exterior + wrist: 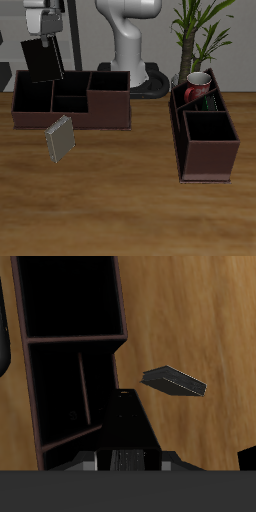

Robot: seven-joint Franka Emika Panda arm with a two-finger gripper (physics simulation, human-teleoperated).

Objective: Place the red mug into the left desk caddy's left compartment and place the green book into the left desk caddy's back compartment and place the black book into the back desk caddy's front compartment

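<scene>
Exterior view shows the robot's pincer [43, 40] raised above one end of the dark brown, compartmented back desk caddy [70, 98], closed on the upper edge of the flat black book [43, 60]. The book hangs upright, slightly tilted, with its long axis near vertical and its lower edge just over the caddy's rim.

What the coming move turns on is this: the target front compartment, as I judge it, is the one on the caddy's side nearer the worktop's front edge, so it lies below the book and to the right, toward the caddy's middle. The book would need to travel that way and then go down edge-first. The wrist view looks down into dark open compartments past the book's spine [125, 426], though which compartment is directly beneath I cannot tell.

Counting:
- Two desk caddies, the second being the left desk caddy [206, 135] beside the potted plant [195, 30].
- One red ceramic mug [197, 86], already sitting in that caddy's far compartment.
- One thin green book [210, 100], its edge just showing in the same caddy beside the mug.
- One black book, in the grip.
- One grey book [59, 139], standing upright on the wooden worktop [120, 200] in front of the back caddy.
</scene>
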